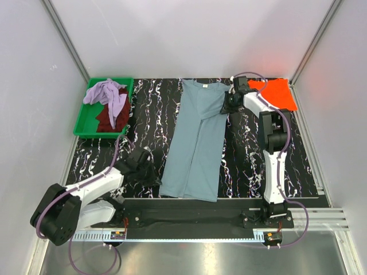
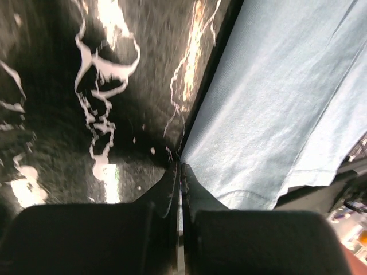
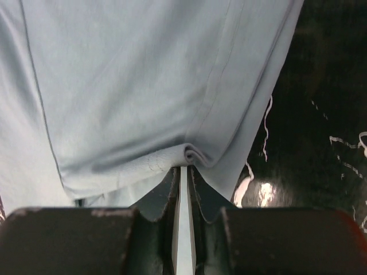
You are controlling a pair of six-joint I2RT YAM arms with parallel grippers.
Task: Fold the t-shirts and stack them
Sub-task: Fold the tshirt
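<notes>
I judge I am midway through folding the blue-grey t-shirt (image 1: 195, 143). It lies flat at the centre of the black marbled table (image 1: 246, 160), collar at 12 o'clock and hem at 6, with its sides already turned in so it makes one long strip. My right gripper (image 3: 183, 169) is at the shirt's 1 o'clock shoulder, fingers pinched on a small bunched fold of its cloth. My left gripper (image 2: 179, 167) is at the 7 o'clock hem corner, fingers pressed fully together at the cloth's edge. I cannot tell from the wrist view whether any cloth is caught between them. The lengthwise fold looks done, so the crosswise fold seems to be next, bringing one end over the other. That calls for a sure hold on the hem corner, so I would check the left pinch before lifting. Both ends should rise evenly so the tucked sides do not fall open. The orange t-shirt (image 1: 278, 93) lies at the table's 1 o'clock corner, and I take it as the place to stack onto. The lavender t-shirt (image 1: 106, 93) and the maroon t-shirt (image 1: 112, 117) lie crumpled in the green tray (image 1: 86, 123) at 10 o'clock, not yet folded. I can read no brand, label or writing on any shirt, the tray or the table.
</notes>
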